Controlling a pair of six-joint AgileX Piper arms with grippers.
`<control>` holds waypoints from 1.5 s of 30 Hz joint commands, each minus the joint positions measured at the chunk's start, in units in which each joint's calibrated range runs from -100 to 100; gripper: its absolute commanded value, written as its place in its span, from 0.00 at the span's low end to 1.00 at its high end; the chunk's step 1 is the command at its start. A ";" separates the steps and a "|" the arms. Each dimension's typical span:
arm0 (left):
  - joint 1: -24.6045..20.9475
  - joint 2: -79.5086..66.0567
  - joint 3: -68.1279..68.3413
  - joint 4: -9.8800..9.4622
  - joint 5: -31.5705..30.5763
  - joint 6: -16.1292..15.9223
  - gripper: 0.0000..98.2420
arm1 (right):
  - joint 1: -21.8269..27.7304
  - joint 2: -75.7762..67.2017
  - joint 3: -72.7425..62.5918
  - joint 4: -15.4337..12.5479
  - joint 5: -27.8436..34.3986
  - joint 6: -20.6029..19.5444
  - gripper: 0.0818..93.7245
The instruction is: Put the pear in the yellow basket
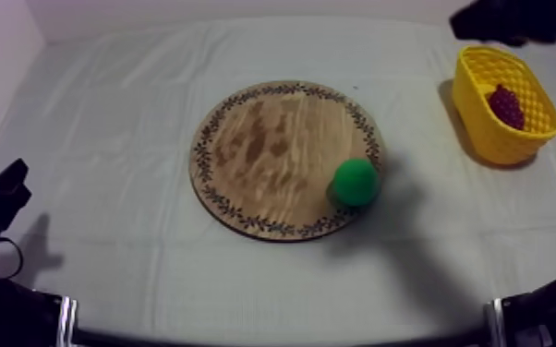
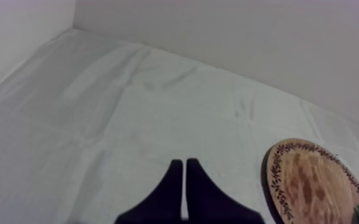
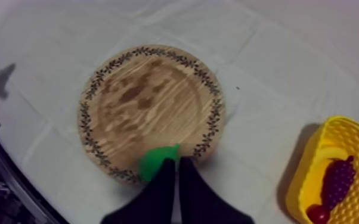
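Observation:
A green pear [image 1: 356, 180] sits on the right-hand rim of the round wooden board [image 1: 263, 148] in the middle of the table. The yellow basket [image 1: 485, 129] stands at the far right with a bunch of grapes [image 1: 506, 106] inside. My right arm [image 1: 513, 18] hangs high above the basket's far side. In the right wrist view my right gripper [image 3: 177, 164] is shut on nothing, its wedge lined up beside the pear [image 3: 155, 159] on the board [image 3: 146, 101]. My left gripper [image 2: 185, 173] is shut on nothing, resting low at the table's left [image 1: 3, 192].
In the right wrist view the basket [image 3: 298, 173] holds the grapes [image 3: 337, 182] and a small red fruit [image 3: 318, 213]. The left wrist view takes in bare cloth and the board's edge [image 2: 310, 182]. A white wall runs along the table's far side.

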 commanded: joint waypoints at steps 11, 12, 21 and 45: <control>0.02 0.00 0.00 0.02 -0.01 -0.01 0.00 | -4.34 23.97 -20.02 3.92 14.48 -11.89 0.00; 0.02 0.00 0.00 0.02 -0.01 -0.01 0.00 | -4.40 24.95 -19.89 4.07 14.60 -12.63 0.00; 0.02 0.00 0.00 0.02 -0.01 -0.01 0.00 | -4.57 31.02 -16.05 4.04 15.08 -18.15 0.00; 0.02 0.00 0.00 0.02 -0.01 -0.01 0.00 | -3.12 29.83 -6.40 1.03 14.43 -21.04 0.76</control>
